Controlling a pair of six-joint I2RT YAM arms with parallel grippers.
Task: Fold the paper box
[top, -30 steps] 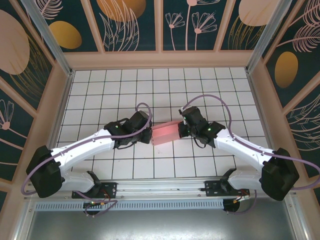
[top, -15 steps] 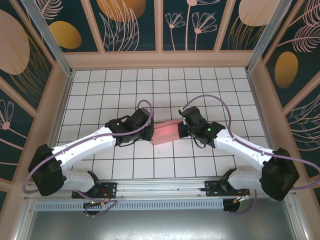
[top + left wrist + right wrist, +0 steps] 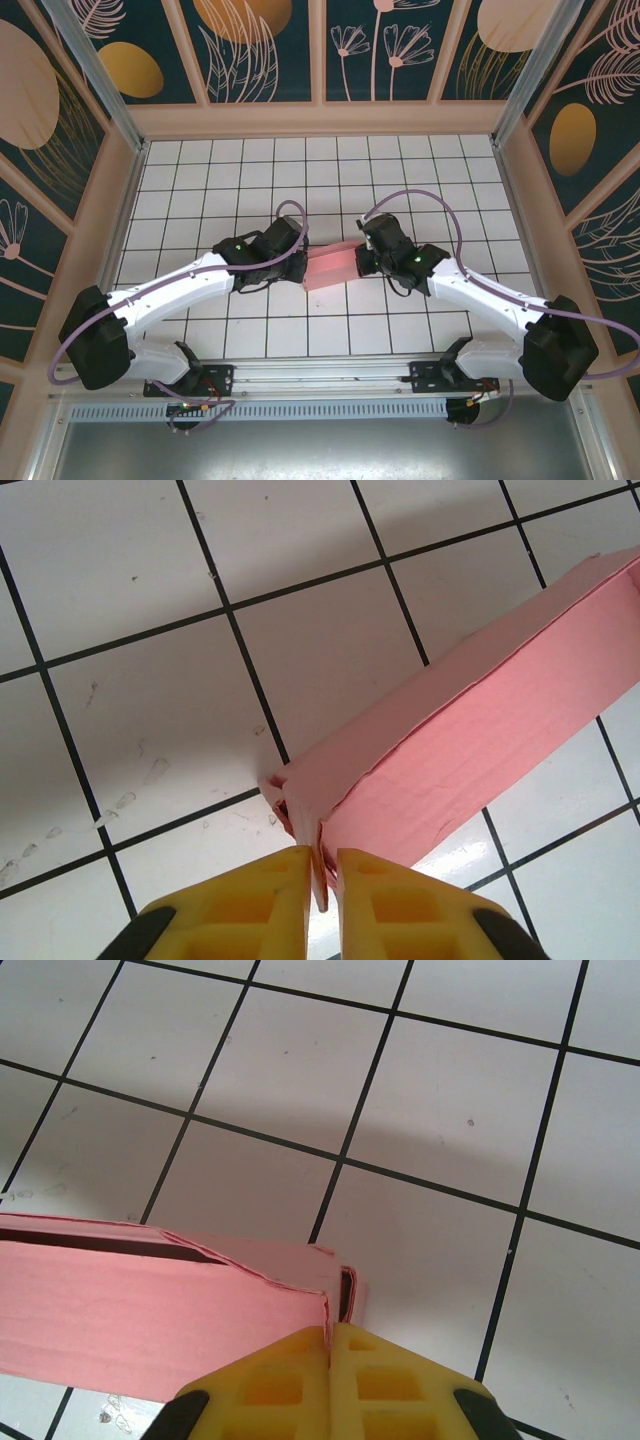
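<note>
The paper box [image 3: 330,266] is a long, flat pink box held up between my two grippers above the middle of the tiled table [image 3: 250,170]. My left gripper [image 3: 301,268] is at its left end. In the left wrist view the yellow fingers [image 3: 260,900] stand almost together, with a thin corner flap of the paper box [image 3: 470,750] between them. My right gripper [image 3: 361,262] is at the right end. In the right wrist view it [image 3: 329,1328] is shut tight on the end edge of the paper box [image 3: 140,1310], whose far side shows a dark open slit.
White tiles with black grid lines surround the box on all sides. Wooden-framed patterned walls [image 3: 320,115] enclose the table at the back and on both sides. The arm bases sit on a metal rail [image 3: 320,375] at the near edge.
My left wrist has shifted slightly to the right. The right arm and the box have hardly moved.
</note>
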